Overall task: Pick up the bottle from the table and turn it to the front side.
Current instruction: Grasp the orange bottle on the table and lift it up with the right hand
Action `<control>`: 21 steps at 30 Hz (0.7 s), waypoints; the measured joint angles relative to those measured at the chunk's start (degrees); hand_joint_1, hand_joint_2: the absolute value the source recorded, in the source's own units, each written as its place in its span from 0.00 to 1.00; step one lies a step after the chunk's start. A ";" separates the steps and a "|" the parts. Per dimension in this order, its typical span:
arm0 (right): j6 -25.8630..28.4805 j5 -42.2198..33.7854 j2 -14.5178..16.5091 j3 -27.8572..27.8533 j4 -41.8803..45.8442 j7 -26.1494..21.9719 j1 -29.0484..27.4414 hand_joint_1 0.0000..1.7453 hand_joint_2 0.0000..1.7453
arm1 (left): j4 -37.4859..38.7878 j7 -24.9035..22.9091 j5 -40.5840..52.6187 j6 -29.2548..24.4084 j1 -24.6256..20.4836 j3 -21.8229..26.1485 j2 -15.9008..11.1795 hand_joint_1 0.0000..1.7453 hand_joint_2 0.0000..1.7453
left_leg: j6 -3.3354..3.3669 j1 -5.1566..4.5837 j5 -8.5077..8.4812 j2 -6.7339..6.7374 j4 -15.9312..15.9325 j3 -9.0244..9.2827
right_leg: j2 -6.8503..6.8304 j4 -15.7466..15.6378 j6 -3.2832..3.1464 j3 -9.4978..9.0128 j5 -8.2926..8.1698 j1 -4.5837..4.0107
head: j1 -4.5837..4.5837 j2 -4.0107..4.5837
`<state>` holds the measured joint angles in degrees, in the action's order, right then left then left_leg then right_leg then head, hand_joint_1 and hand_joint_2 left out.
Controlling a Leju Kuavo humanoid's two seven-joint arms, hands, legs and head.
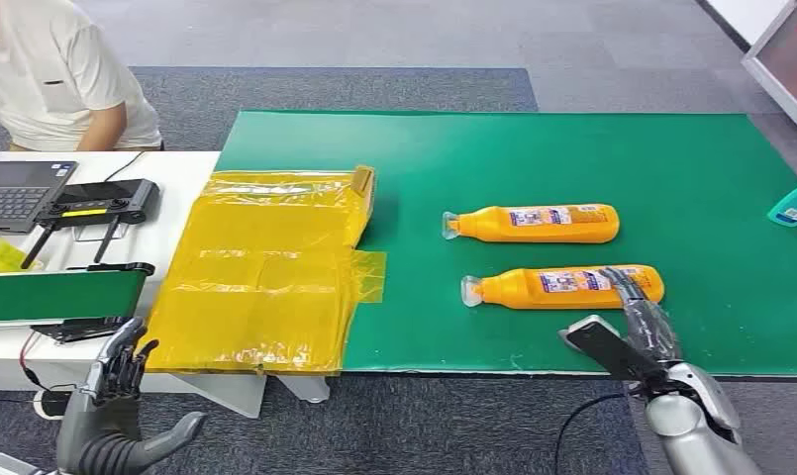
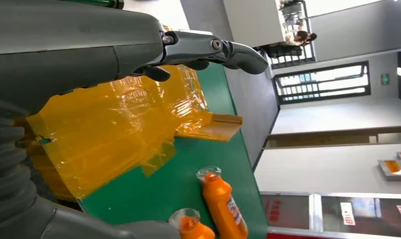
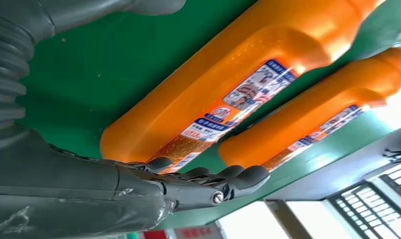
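Two orange bottles lie on their sides on the green mat (image 1: pixel 473 148), caps pointing left and labels up. My right hand (image 1: pixel 632 325) hovers at the base end of the near bottle (image 1: pixel 557 287). Its fingers (image 1: pixel 627 292) stretch over that end and the thumb (image 1: pixel 594 341) stays spread on the near side, not closed around it. In the right wrist view the near bottle (image 3: pixel 223 89) lies just past the fingers (image 3: pixel 208 179), with the far bottle (image 3: pixel 313 124) behind it. The far bottle (image 1: pixel 533 224) lies parallel, further back. My left hand (image 1: pixel 117 371) hangs low at the left, fingers apart and empty.
A yellow plastic sheet (image 1: pixel 265 267) covers a box at the mat's left end. On the white table stand a laptop (image 1: pixel 18 188), a black device (image 1: pixel 102 203) and a green belt (image 1: pixel 57 292). A person (image 1: pixel 57 79) sits behind it. A teal object (image 1: pixel 795 206) lies at the right edge.
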<state>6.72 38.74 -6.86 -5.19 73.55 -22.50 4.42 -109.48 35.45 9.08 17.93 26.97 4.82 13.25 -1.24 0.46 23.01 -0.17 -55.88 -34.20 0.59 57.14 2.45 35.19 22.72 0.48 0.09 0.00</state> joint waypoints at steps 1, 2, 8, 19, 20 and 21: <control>0.47 1.01 -0.08 0.11 -0.01 0.46 0.14 0.00 1.00 | 0.01 -0.04 0.07 0.12 -0.01 0.02 0.00 0.00 1.00 | 0.00 0.00 0.00 0.00 0.00 0.00 | 0.00 0.00 0.00 0.00 0.00 0.00 | 0.00 0.00; 0.99 2.23 -0.20 0.29 -0.06 1.01 0.34 0.00 1.00 | 0.02 -0.10 0.16 0.22 -0.02 0.03 0.00 0.00 1.00 | 0.00 0.00 0.00 0.00 0.00 0.00 | 0.00 0.00 0.00 0.00 -0.01 0.00 | 0.01 0.00; 4.60 14.01 -2.35 4.22 -1.47 6.82 4.57 0.00 1.00 | 0.37 -0.97 0.80 0.73 -0.34 -0.10 -0.01 0.00 1.00 | 0.05 -0.02 -0.05 0.00 0.00 0.01 | 0.01 0.00 0.07 0.01 -0.07 0.02 | 0.01 0.00; 3.12 23.15 -4.31 11.63 -5.42 13.42 11.61 0.00 1.00 | 1.68 -2.02 0.08 1.46 -1.27 -0.50 -0.08 0.00 1.00 | 0.05 -0.03 -0.12 0.02 -0.01 -0.01 | 0.02 0.01 0.08 0.04 -0.12 0.02 | 0.01 0.00; 2.75 23.70 -4.37 12.64 -6.34 14.12 12.77 0.00 1.00 | 1.96 -2.04 -0.05 1.49 -1.45 -0.63 -0.10 0.00 1.00 | 0.07 -0.03 -0.14 0.02 -0.01 -0.01 | 0.01 0.01 0.09 0.04 -0.12 0.02 | 0.01 0.00; 2.46 23.97 -4.41 13.49 -7.26 14.57 13.81 0.00 1.00 | 2.22 -2.09 -0.16 1.50 -1.55 -0.77 -0.11 0.00 1.00 | 0.08 -0.03 -0.16 0.01 -0.01 -0.01 | 0.00 0.01 0.10 0.03 -0.13 0.02 | 0.01 0.00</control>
<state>9.18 62.71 -11.28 8.29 66.29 -7.94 18.23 -107.26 33.36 8.92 19.44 25.42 4.05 13.13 -1.16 0.43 22.85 -0.15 -55.89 -34.21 0.59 57.14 2.55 35.23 22.59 0.51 0.09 0.00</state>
